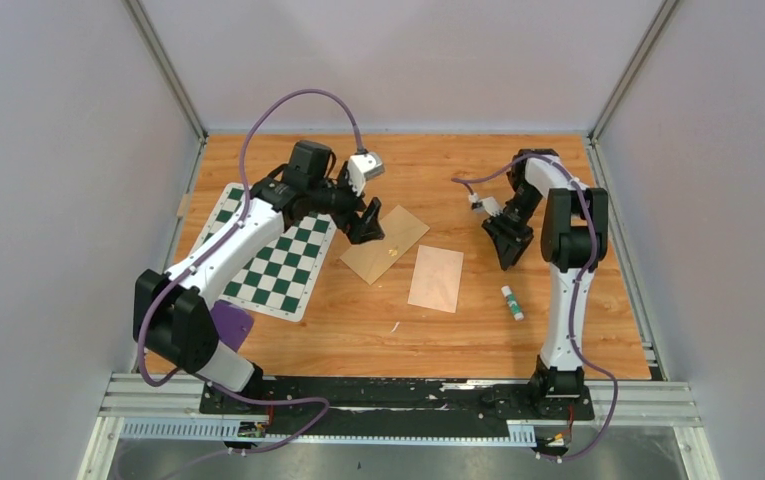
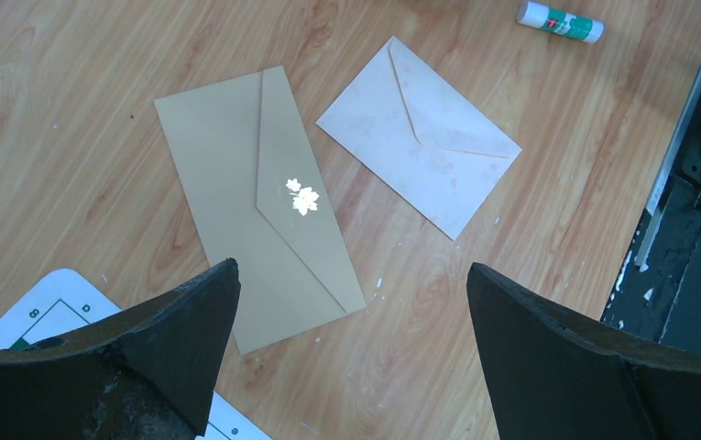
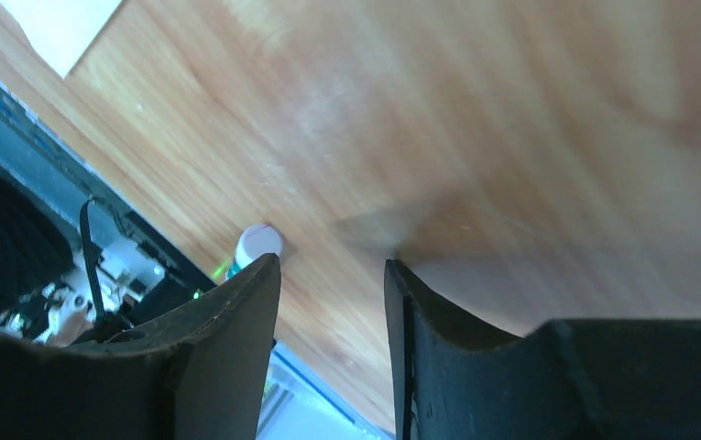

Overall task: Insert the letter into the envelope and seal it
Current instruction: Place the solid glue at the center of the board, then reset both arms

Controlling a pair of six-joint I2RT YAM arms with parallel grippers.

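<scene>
A long tan envelope (image 1: 383, 243) (image 2: 259, 197) lies flat mid-table, its flap down under a white leaf sticker (image 2: 302, 196). Beside it lies a shorter pale pink envelope (image 1: 436, 278) (image 2: 420, 137), flap down as well. The letter does not show in any view. My left gripper (image 1: 366, 225) (image 2: 351, 270) hovers over the tan envelope's end, open wide and empty. My right gripper (image 1: 508, 255) (image 3: 333, 261) hangs above bare wood, open, with nothing between its fingers. A white and green glue stick (image 1: 511, 302) (image 2: 560, 22) (image 3: 259, 243) lies just past its left fingertip.
A green and white chessboard mat (image 1: 278, 250) (image 2: 53, 307) lies at the left, under the left arm. A purple piece (image 1: 228, 325) sits by the left arm's base. Grey walls enclose the table, and a black rail (image 1: 408, 392) runs along the near edge.
</scene>
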